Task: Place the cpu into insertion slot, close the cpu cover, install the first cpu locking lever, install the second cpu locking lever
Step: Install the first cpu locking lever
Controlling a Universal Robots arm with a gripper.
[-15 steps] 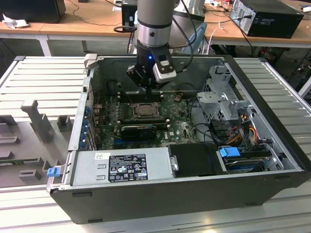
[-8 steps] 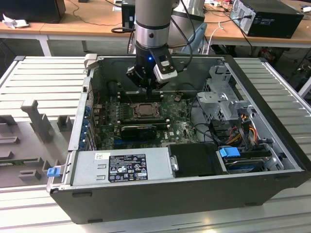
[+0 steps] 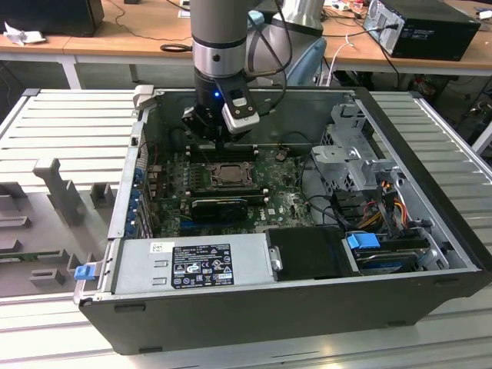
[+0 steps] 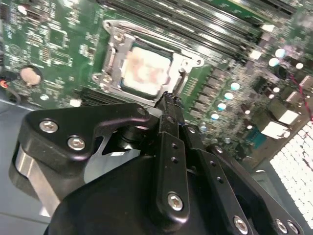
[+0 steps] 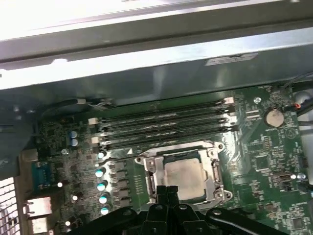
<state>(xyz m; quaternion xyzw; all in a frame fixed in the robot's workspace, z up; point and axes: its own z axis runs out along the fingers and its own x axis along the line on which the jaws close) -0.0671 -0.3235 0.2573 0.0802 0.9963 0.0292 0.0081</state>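
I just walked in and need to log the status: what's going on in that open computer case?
A robot arm's gripper hangs over the motherboard inside the open computer case, fingers shut and holding nothing. The cpu sits in its socket, with the cpu cover lying down around it. In both wrist views the gripper is close beside the socket's edge. Whether the locking levers are latched is hard to tell.

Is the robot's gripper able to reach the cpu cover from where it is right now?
Probably yes. The gripper hangs close over the cpu cover, and in both wrist views nothing lies between them.
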